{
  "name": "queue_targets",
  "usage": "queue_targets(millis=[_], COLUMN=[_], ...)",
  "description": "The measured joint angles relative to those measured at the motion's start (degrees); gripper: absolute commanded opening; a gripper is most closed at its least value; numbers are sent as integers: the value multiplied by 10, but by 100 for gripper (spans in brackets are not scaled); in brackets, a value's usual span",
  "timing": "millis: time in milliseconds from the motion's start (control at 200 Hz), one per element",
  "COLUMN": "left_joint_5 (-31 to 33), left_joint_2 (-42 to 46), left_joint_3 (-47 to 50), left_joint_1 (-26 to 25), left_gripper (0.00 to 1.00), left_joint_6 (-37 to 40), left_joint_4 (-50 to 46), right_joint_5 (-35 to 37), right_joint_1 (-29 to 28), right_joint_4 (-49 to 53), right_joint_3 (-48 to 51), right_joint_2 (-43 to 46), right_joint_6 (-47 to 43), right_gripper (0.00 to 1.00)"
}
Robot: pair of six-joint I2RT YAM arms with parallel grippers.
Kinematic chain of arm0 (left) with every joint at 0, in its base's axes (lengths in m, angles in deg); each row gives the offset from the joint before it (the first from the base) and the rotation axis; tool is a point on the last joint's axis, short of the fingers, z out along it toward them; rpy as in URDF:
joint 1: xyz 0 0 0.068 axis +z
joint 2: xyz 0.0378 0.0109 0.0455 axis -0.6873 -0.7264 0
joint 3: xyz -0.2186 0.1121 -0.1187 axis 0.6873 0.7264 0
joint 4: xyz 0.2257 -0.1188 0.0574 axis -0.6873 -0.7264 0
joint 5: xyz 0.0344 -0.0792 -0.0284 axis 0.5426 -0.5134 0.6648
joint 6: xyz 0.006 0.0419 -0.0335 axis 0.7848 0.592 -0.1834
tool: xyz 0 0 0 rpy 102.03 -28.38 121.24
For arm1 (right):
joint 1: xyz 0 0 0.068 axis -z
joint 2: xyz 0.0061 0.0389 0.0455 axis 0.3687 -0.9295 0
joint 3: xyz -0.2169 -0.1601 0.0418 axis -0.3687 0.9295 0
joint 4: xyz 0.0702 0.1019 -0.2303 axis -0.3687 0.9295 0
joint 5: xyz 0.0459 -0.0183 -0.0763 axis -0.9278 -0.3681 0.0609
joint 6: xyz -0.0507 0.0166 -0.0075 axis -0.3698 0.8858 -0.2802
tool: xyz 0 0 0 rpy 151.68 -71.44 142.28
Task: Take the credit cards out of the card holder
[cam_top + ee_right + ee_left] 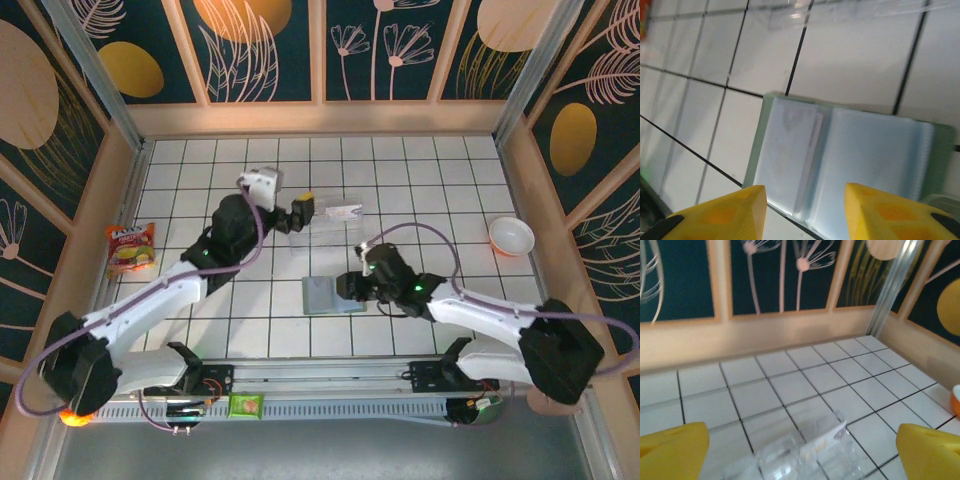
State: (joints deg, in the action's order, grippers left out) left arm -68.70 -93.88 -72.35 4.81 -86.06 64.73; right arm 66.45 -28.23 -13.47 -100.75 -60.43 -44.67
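The card holder (328,296) lies open and flat on the white tiles in the middle, grey-green with pale panels (840,160). My right gripper (349,287) hovers at its right edge, its yellow fingers (722,215) spread apart over the two panels with nothing between them. A clear plastic case with a white label lies on the tiles one tile farther back. My left gripper (303,213) is at the case's left end, wide open. In the left wrist view the clear plastic case rests on the floor, seen between its fingers (672,450), untouched.
A red and yellow snack packet (131,247) lies at the left wall. An orange-rimmed white bowl (511,236) sits at the right, its edge showing as the bowl (956,401) in the left wrist view. A green packet (245,404) lies on the near rail. Wooden walls surround the floor.
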Motion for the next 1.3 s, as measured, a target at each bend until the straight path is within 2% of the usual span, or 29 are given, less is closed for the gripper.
queue_targets(millis=[155, 320, 445, 616, 681, 896, 991, 1081, 1196, 1246, 1301], left_joint_5=[49, 87, 95, 94, 90, 68, 50, 16, -45, -72, -97], left_joint_2=[95, 178, 203, 207, 207, 206, 202, 185, 139, 118, 95], left_joint_3=[107, 193, 229, 241, 242, 243, 243, 243, 246, 252, 262], left_joint_1=[0, 12, 23, 27, 27, 29, 30, 30, 30, 30, 27], left_gripper=[99, 99, 99, 91, 90, 83, 77, 60, 33, 27, 25], left_joint_6=[-84, -162, -199, -222, -226, -226, -222, -212, -220, -219, -230], left_joint_4=[-28, -66, -87, -94, -94, -94, -93, -88, -59, -43, -27], right_joint_5=[69, 137, 176, 212, 223, 249, 252, 253, 236, 228, 221], right_joint_1=[-82, -134, -155, -176, -182, -188, -188, -186, -176, -169, -161], right_joint_4=[16, 39, 58, 86, 97, 106, 106, 94, 63, 51, 40], right_joint_3=[-59, -125, -160, -186, -193, -205, -205, -200, -169, -156, -145], right_joint_2=[-88, -174, -219, -257, -268, -282, -281, -278, -253, -239, -226], right_joint_6=[-28, -52, -64, -71, -72, -66, -63, -54, -49, -44, -38], right_gripper=[45, 43, 43, 42, 39, 15, 7, 0, 0, 0, 0])
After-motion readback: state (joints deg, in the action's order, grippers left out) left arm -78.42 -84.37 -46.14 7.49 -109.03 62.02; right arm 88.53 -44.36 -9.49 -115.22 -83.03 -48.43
